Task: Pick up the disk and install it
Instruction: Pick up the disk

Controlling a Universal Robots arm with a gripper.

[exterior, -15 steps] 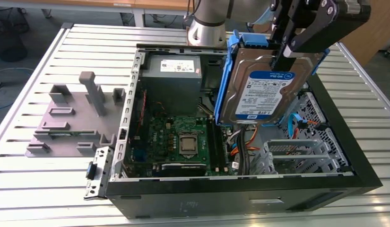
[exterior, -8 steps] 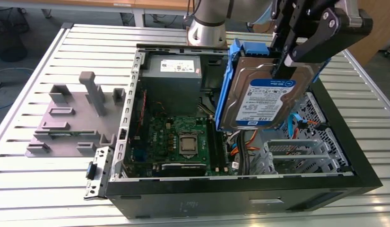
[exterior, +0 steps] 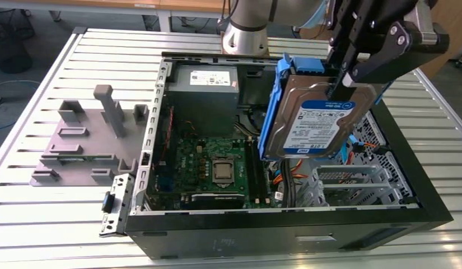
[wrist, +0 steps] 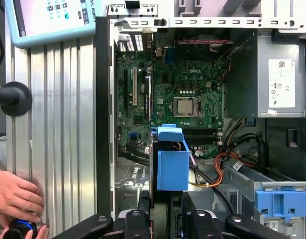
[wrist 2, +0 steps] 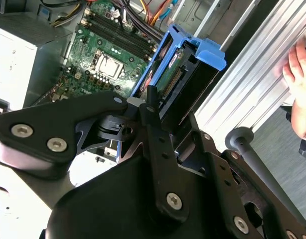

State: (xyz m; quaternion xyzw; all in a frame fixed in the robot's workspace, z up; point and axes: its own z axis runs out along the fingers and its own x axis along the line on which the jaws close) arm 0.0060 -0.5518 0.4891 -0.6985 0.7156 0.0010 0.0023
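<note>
Exterior view: the gripper (exterior: 349,78) is clamped on the disk (exterior: 317,120), held upright above the open computer case (exterior: 410,168); pickup done, installation remains.

Your gripper (exterior: 349,78) runs off the top edge of the exterior view, so you can't follow the arm above it. The disk (exterior: 315,120) hides part of the open computer case (exterior: 410,168) behind it. In the first wrist view a person's hand (wrist: 13,196) is cut by the frame edge and blurred.
</note>
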